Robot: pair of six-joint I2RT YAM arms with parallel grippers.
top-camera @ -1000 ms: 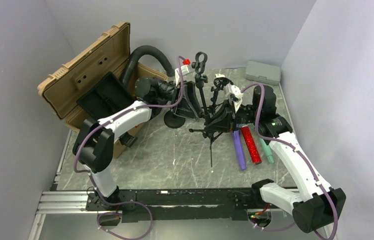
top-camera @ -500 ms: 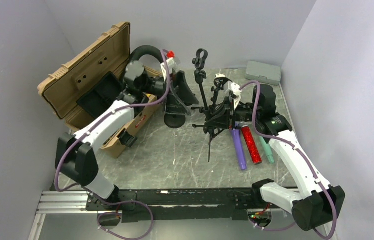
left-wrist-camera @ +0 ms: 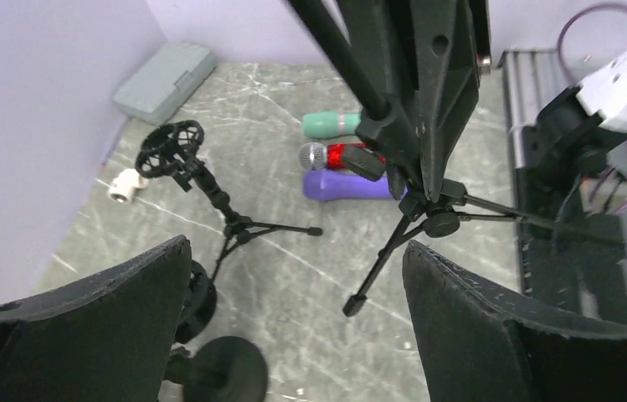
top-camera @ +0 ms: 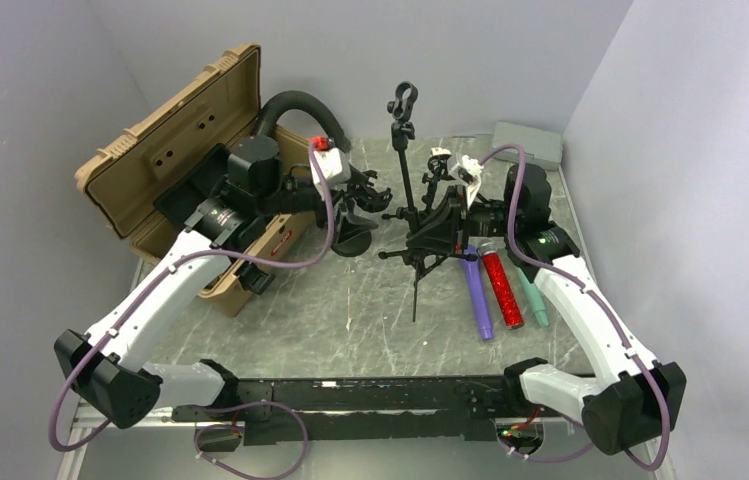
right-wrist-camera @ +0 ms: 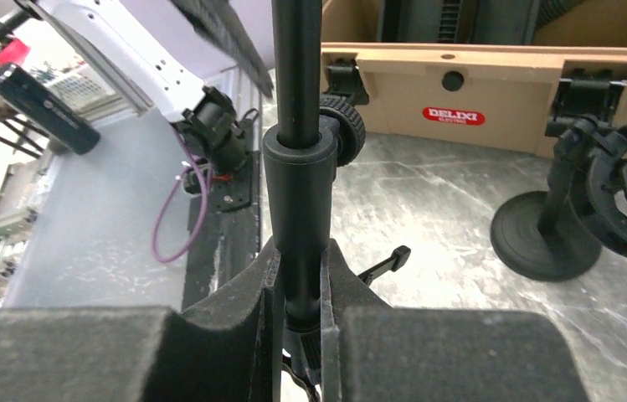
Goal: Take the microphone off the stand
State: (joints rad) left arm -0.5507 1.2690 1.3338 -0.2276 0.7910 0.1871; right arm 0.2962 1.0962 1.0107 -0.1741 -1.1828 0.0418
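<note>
Right gripper is pinched tight around the pole of the tripod mic stand mid-desk. Left gripper just hangs spread wide open a bit left of it. The purple microphone, red microphone and teal microphone lie flat side by side toward the right edge, right beside the stand's legs.

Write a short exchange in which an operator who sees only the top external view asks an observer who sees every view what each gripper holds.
Operator: Is the right gripper really closed on the stand?
Observer: Yes. The right wrist view shows its pads pressed against both sides of the stand's thicker sleeve.
Operator: And the left gripper?
Observer: The left wrist view shows it wide open, with nothing held between its fingers.
</note>
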